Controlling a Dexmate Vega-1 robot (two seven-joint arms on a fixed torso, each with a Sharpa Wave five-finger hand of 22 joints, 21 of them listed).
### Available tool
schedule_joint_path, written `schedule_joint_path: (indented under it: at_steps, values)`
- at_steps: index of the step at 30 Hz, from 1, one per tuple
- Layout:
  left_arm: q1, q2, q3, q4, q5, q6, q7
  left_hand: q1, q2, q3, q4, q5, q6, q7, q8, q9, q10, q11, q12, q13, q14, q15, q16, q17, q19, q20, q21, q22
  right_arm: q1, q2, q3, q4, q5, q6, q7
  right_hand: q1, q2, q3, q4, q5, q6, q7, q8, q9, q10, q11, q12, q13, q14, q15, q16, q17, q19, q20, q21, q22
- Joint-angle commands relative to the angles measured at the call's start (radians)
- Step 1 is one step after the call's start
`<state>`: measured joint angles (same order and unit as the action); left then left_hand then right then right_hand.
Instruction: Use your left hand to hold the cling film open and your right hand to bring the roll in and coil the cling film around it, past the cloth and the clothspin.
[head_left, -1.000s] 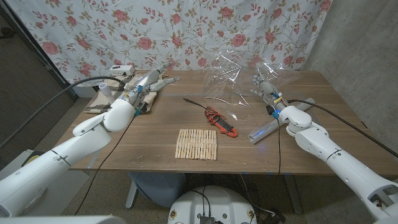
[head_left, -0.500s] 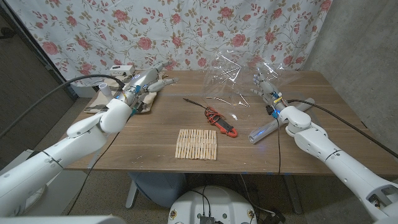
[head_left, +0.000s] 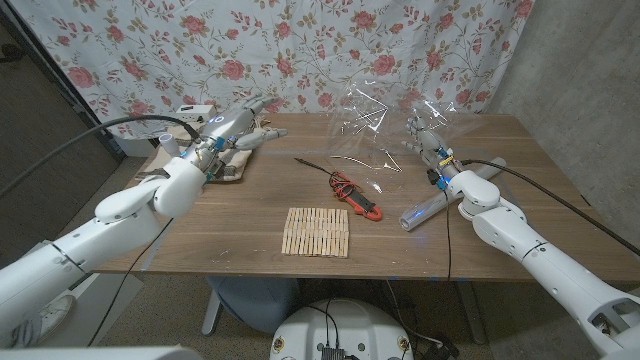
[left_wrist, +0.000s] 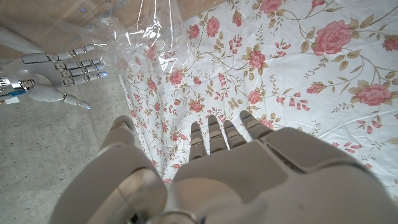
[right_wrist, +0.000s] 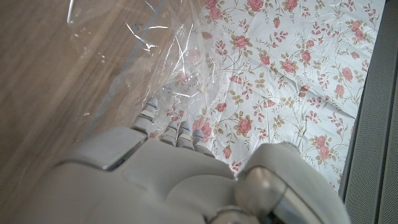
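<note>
- The cling film stands as a crumpled transparent sheet at about 1 o'clock on the desk, rising in front of the flowered curtain.
- My right hand is up beside the film at its 3 o'clock side. The fingers reach into the folds, but I cannot tell if they really pinch it.
- In the right wrist view the right hand's fingers are stretched toward the film, and the contact itself is hidden behind the hand.
- My left hand is at about 11 o'clock, well apart from the film, over a cloth. Its fingers are extended and it holds nothing.
- The roll seems to be the clear tube lying at about 3 o'clock, near my right forearm. It is hard to make out, so I am not sure.
- I judge the film to be very light, soft and clingy. It will collapse and stick to itself, so I would take a free edge with a light pinch.
- The edges are nearly invisible against the curtain, so choosing the place is difficult.
- The wooden clothespins lie in a row at 6 o'clock, and a red tool lies near the centre.
</note>
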<state>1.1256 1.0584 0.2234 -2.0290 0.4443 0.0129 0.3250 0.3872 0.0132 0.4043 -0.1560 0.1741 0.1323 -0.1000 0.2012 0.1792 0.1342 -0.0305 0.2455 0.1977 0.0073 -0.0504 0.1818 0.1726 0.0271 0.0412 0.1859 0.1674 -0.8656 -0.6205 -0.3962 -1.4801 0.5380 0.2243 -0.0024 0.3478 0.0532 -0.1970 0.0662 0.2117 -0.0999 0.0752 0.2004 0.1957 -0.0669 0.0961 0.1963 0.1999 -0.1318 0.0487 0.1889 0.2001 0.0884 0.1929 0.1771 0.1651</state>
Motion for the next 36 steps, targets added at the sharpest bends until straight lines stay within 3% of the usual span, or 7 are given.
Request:
schedule_joint_path:
  at_steps: [1,9,13,24,26,31,36]
  values:
    - [0.052,0.042,-0.060,-0.046,0.070,0.025,-0.016,0.006,-0.008,-0.001,-0.005,0.005,0.007,0.000,0.000,0.002,0.009,0.000,0.002,0.004,0.007,-0.001,0.007,0.001,0.007,-0.002,0.006,0.003,0.000,-0.002,0.000,-0.003,-0.010,0.003,-0.004,0.004,0.000,-0.005,-0.005,0.004,0.006,0.000,0.003,0.001,0.010,0.000,0.009,0.001,-0.004,-0.007,0.007,-0.001,-0.001,-0.003,0.006,0.004]
    - [0.078,0.068,-0.086,-0.070,0.140,0.064,-0.035,-0.005,-0.027,-0.012,-0.002,0.005,0.014,0.004,-0.001,0.002,0.023,0.002,0.006,0.005,0.018,0.001,0.010,0.002,0.020,0.006,0.009,0.003,0.007,-0.004,-0.002,-0.004,-0.014,-0.007,-0.004,0.002,-0.003,-0.007,-0.004,0.003,0.008,-0.001,0.004,0.002,0.011,-0.001,0.009,0.001,-0.003,-0.010,0.008,-0.001,0.001,-0.002,0.007,0.004]
    - [0.079,0.092,-0.089,-0.085,0.186,0.086,-0.065,-0.010,-0.036,-0.018,-0.001,0.006,0.014,0.010,-0.003,0.002,0.023,0.005,0.004,0.005,0.019,0.004,0.008,0.002,0.030,-0.011,0.012,0.003,0.014,0.000,-0.004,0.002,-0.012,-0.011,-0.003,0.001,-0.003,-0.007,-0.005,0.003,0.008,-0.001,0.004,0.002,0.011,0.000,0.009,0.001,-0.002,-0.010,0.009,-0.001,0.001,-0.002,0.007,0.004]
    - [0.117,0.129,-0.127,-0.115,0.275,0.130,-0.097,-0.015,-0.046,-0.023,0.001,0.007,0.025,0.007,-0.001,0.003,0.027,0.002,0.004,0.006,0.025,0.004,0.008,0.003,0.029,-0.002,0.009,0.003,0.026,0.002,-0.006,0.017,-0.014,-0.011,0.003,0.001,-0.003,-0.008,-0.005,0.004,0.007,-0.001,0.003,0.002,0.011,0.001,0.009,0.000,-0.002,-0.010,0.009,-0.002,0.001,-0.003,0.007,0.004]
    - [0.129,0.135,-0.140,-0.120,0.280,0.134,-0.105,-0.016,-0.047,-0.024,0.001,0.008,0.028,0.007,0.000,0.003,0.029,0.001,0.005,0.006,0.027,0.004,0.009,0.003,0.029,-0.001,0.009,0.003,0.028,0.002,-0.006,0.021,-0.014,-0.009,0.006,0.002,-0.002,-0.007,-0.006,0.004,0.007,-0.001,0.003,0.002,0.011,0.000,0.009,0.000,-0.002,-0.010,0.009,-0.002,0.001,-0.003,0.008,0.004]
    - [0.167,0.161,-0.180,-0.141,0.324,0.157,-0.136,-0.018,-0.054,-0.026,0.004,0.013,0.067,0.016,0.005,0.004,0.094,-0.008,0.024,0.008,0.098,-0.010,0.023,0.003,0.083,-0.040,0.021,0.004,0.033,0.000,-0.007,0.025,-0.013,-0.013,0.012,0.002,-0.002,-0.007,-0.006,0.004,0.007,-0.001,0.003,0.002,0.012,0.001,0.009,0.000,-0.002,-0.010,0.009,-0.003,0.002,-0.002,0.008,0.004]
    - [0.238,0.186,-0.271,-0.160,0.357,0.157,-0.186,-0.015,-0.054,-0.025,0.004,0.014,0.061,0.015,0.000,0.004,0.082,-0.013,0.016,0.008,0.087,-0.006,0.014,0.003,0.088,-0.031,0.020,0.005,0.038,0.000,-0.007,0.028,-0.014,-0.018,0.009,0.002,-0.002,-0.007,-0.007,0.004,0.006,-0.001,0.002,0.002,0.012,0.001,0.009,0.000,-0.001,-0.010,0.010,-0.003,0.002,-0.002,0.008,0.004]
